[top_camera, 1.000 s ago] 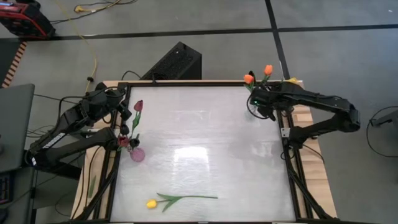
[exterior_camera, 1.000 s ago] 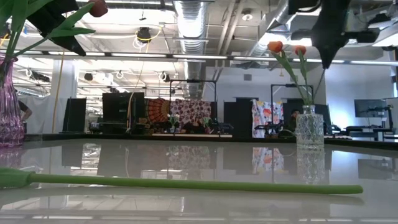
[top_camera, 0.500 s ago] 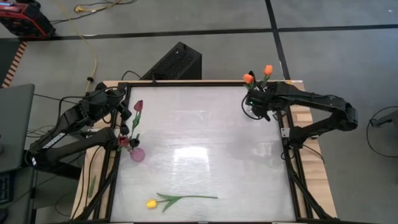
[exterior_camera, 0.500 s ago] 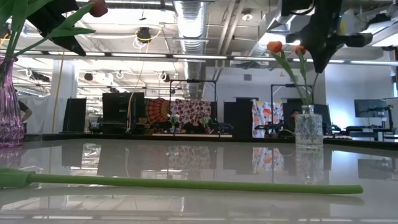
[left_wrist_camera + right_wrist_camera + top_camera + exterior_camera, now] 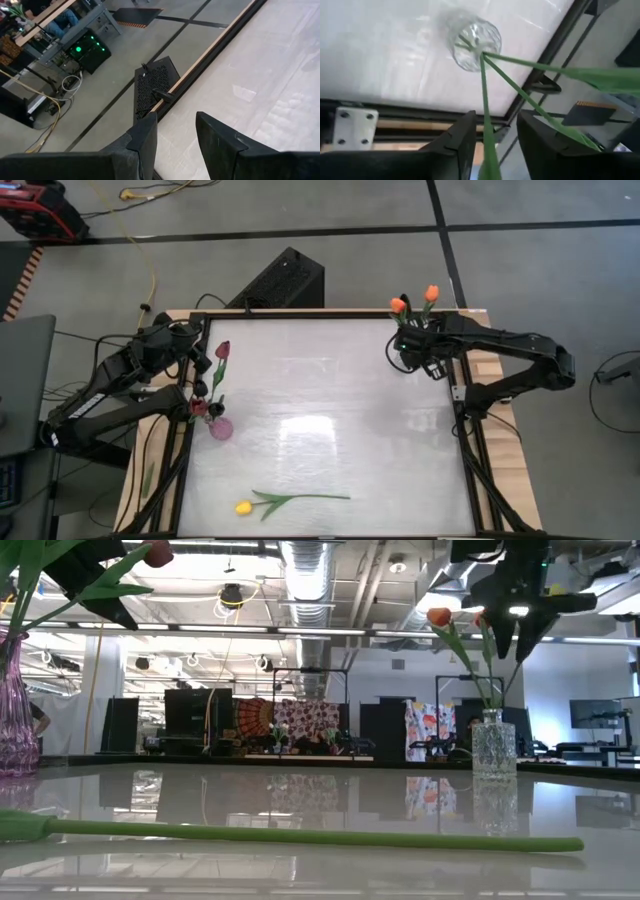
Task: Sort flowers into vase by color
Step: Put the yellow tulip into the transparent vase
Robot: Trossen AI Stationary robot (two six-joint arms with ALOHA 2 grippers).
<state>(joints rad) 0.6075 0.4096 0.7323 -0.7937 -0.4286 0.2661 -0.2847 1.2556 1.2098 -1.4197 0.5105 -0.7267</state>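
A clear glass vase (image 5: 412,330) stands at the table's far right corner with two orange tulips (image 5: 398,305) in it, their stems leaning out over the far edge. My right gripper (image 5: 496,135) hangs open above the vase (image 5: 493,748), with a yellow tulip's green stem (image 5: 484,90) running up between its fingers. A maroon tulip (image 5: 222,350) stands in a pink vase (image 5: 220,427) at the left. A yellow tulip (image 5: 243,507) lies flat on the table near the front edge. My left gripper (image 5: 175,135) waits open above the far left corner, with nothing between its fingers. My right gripper's open fingers stand on either side of a yellow tulip's stem (image 5: 487,132), coming at it from above and slanting down. The stem runs close along the inner side of one finger (image 5: 467,137); whether it touches that finger I cannot tell. The tulip's lower end sits in the clear vase.
A black box (image 5: 280,280) sits on the floor beyond the table's far edge. The wide middle of the white table top (image 5: 330,400) is bare. The yellow tulip's long stem (image 5: 300,836) lies across the near part of the table.
My right gripper has opened above the clear vase, letting go of a yellow tulip's stem, and its wrist has rolled. It has edged a little toward the table's left. The tulip stays standing in the vase.
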